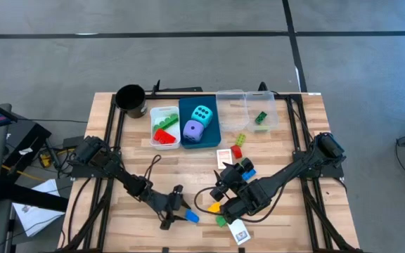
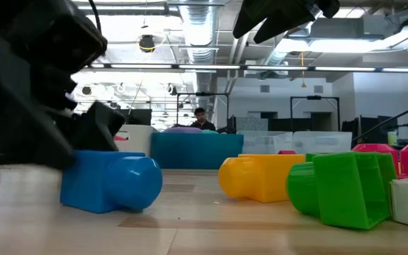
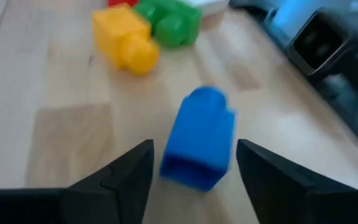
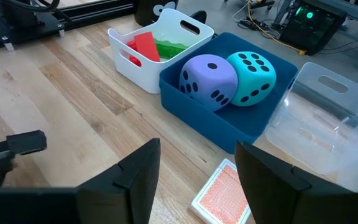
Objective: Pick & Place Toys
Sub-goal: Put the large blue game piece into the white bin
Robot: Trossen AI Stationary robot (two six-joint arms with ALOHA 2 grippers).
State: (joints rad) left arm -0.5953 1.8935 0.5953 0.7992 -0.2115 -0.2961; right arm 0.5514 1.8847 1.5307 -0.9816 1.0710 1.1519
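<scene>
A blue brick point(image 3: 201, 140) lies on its side on the table near the front edge; it also shows in the high view point(image 1: 192, 218) and the low view point(image 2: 112, 180). My left gripper point(image 3: 194, 180) is open and low over the table, one finger on each side of the brick's near end, with a gap at both. A yellow brick point(image 1: 214, 207) and a green brick point(image 1: 221, 221) lie just to the right. My right gripper point(image 1: 220, 184) is open and empty above the table's middle. A cyan die point(image 4: 252, 76) and a purple die point(image 4: 210, 81) sit in the blue bin point(image 1: 211, 130).
A white bin point(image 1: 154, 133) holds red and green bricks. A clear bin point(image 1: 248, 105) holds a green brick point(image 1: 261, 117). A black cup point(image 1: 131, 100) stands at the far left. Cards point(image 1: 224, 157) point(image 1: 238, 232) and red, yellow-green and blue bricks lie around my right gripper.
</scene>
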